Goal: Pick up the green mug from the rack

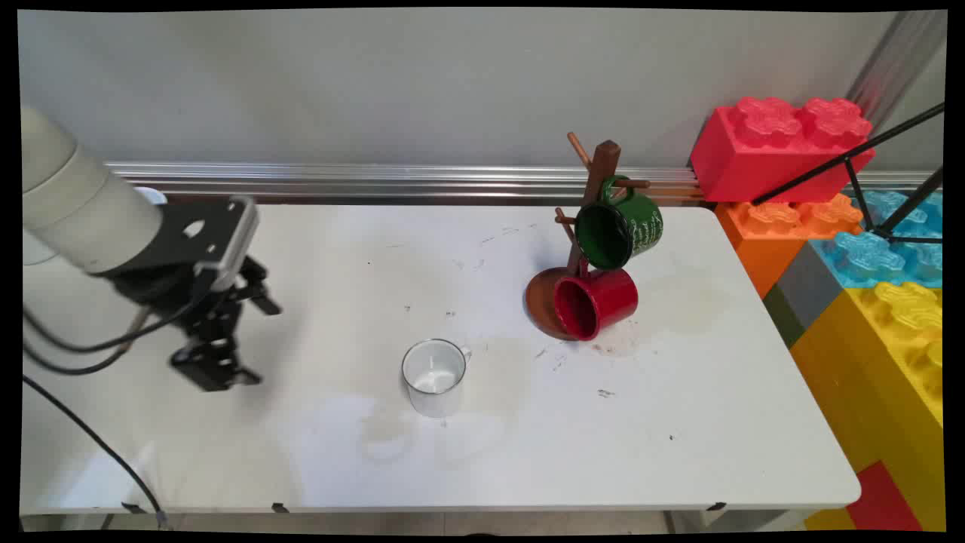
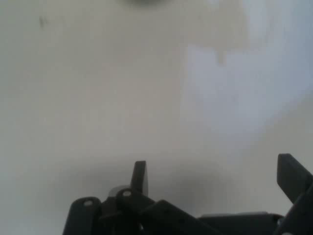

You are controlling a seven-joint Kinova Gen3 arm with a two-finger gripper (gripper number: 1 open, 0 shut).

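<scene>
Over table's point(image 1: 678, 392) left side: hand point(image 1: 215, 373) low, pointing down, fingers point(image 2: 139, 177) spread, empty.

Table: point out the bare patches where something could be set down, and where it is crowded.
Bare: the table right of the white mug, below the red mug; the far middle between the gripper and the mug tree; the near-left corner. Crowded: around the mug tree's base, where the red mug and green mug hang.

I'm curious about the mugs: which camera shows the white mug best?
The main view: the white mug stands upright and whole on the table, right of the gripper. The hand view shows only bare table and the parted jaws.
</scene>
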